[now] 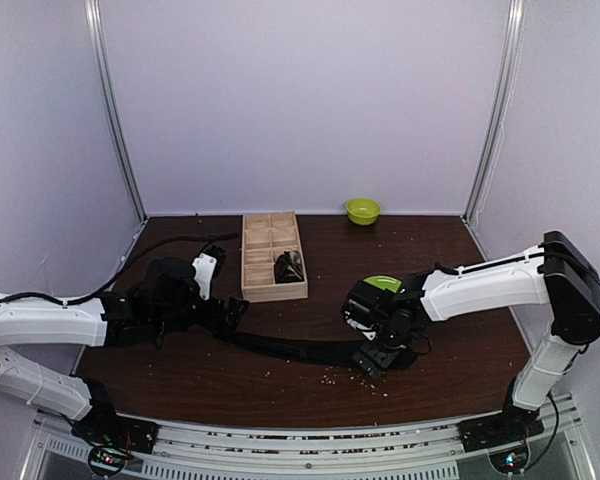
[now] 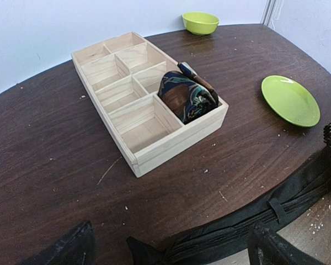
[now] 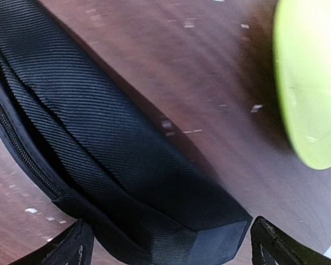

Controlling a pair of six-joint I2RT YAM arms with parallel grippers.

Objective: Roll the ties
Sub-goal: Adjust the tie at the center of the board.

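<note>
1. Both pincers stand released and hold nothing. The left gripper (image 2: 171,249) straddles one end of the black tie (image 1: 300,348) and the right gripper (image 3: 174,243) straddles the other. The tie lies stretched flat on the dark table (image 1: 460,330), in front of the wooden tray (image 2: 176,149).
2. The right end is my first worry. It looks blunt and layered, with an inner seam showing. If the fingers close on the top layer alone, I expect a crooked, slack first turn.
3. The green plate (image 3: 309,83) sits just beside that end. A turning wrist could nudge it, or drag fabric up onto its rim.
4. At the left end the cloth looks bunched between the fingers. If that side clamps too hard while the other rolls, I judge the tie will pull taut and slip free. With no hold at all, the whole strip may slide across the smooth wood.
5. A patterned rolled tie (image 2: 186,95) already fills one corner compartment of the tray. A loosely wound black one could spring open before it reaches a free slot.
6. From overhead, black fabric against black fingers is hard for me to read, so I could miss a failed grasp.
</note>
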